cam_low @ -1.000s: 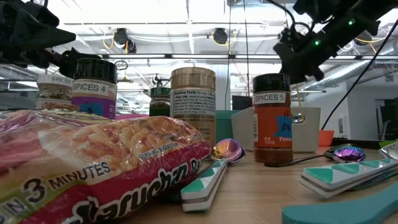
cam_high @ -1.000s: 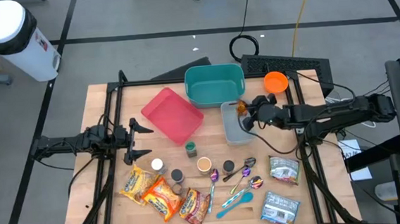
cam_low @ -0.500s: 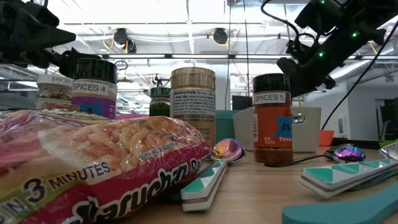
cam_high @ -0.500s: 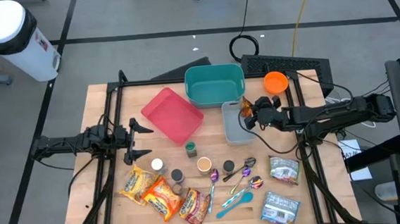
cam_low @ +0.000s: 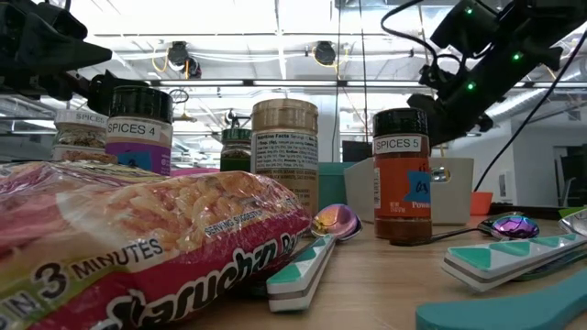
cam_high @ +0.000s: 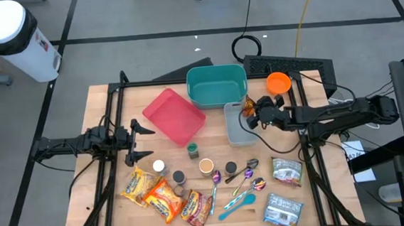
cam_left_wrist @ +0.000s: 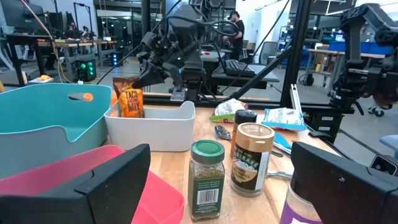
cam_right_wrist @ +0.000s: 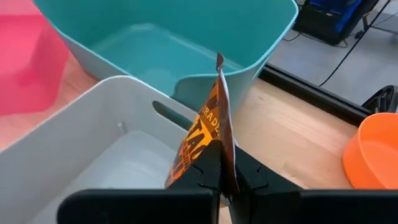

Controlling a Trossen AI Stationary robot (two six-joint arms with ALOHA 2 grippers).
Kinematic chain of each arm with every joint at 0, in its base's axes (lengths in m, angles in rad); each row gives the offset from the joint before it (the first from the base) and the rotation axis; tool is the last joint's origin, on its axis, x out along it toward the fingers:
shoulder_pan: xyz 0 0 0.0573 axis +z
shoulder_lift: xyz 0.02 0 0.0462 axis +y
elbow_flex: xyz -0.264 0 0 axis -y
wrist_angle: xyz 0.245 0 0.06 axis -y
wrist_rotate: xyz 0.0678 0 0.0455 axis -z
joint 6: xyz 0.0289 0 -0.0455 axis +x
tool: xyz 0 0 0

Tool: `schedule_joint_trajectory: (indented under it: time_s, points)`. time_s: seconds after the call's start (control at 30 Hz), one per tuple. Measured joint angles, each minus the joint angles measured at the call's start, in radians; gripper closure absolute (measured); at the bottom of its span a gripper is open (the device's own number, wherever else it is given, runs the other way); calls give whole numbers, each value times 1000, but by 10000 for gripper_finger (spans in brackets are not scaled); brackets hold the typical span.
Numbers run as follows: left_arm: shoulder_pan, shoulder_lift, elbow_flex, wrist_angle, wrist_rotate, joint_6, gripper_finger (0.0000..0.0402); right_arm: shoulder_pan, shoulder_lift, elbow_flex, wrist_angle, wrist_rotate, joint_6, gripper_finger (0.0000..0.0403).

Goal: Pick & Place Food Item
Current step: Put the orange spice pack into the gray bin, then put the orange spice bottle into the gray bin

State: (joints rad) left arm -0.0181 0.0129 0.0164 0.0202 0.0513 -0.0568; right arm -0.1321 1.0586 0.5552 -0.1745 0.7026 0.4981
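The right gripper (cam_high: 250,114) was closed on a small orange food packet (cam_right_wrist: 208,140), holding it by its upper edge so that the packet hung down. In the high view it hung at the far right corner of the white bin (cam_high: 233,131), near the teal bin (cam_high: 216,84). The thin packet was pinched flat between the closed fingers, which is probably why it stayed vertical and did not fold. In the left wrist view the packet (cam_left_wrist: 129,101) seemed to be partly inside the white bin (cam_left_wrist: 158,127), just above its rim, so I judge that this bin was the place to put it down. An orange bowl (cam_high: 278,83) stood just beside, on the edge of the counter (cam_high: 111,144).

The left gripper (cam_high: 138,140) waited at the left side of the counter with its fingers wide apart and holding nothing. It was right beside the pink bin.
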Motion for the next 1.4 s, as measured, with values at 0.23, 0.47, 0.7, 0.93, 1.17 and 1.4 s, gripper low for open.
schedule_joint_trajectory:
  time_s: [0.23, 0.47, 0.7, 0.93, 1.17, 1.4]
  points:
    - [0, 0, 0, 0, 0, 0, 5, -6, 49, 0, 29, -1, -52, 403]
    - [0, 0, 0, 0, 0, 0, 5, -6, 70, 0, 43, -29, -77, 401]
    - [0, 0, 0, 0, 0, 0, 5, -6, 63, 0, 44, -27, -116, 366]
    - [0, 0, 0, 0, 0, 0, 5, -6, 61, 0, 43, -27, -130, 297]
    - [0, 0, 0, 0, 0, 0, 5, -5, 40, 0, 44, -27, -144, 242]
    - [0, 0, 0, 0, 0, 0, 5, 18, -34, 0, 43, -31, -145, 219]
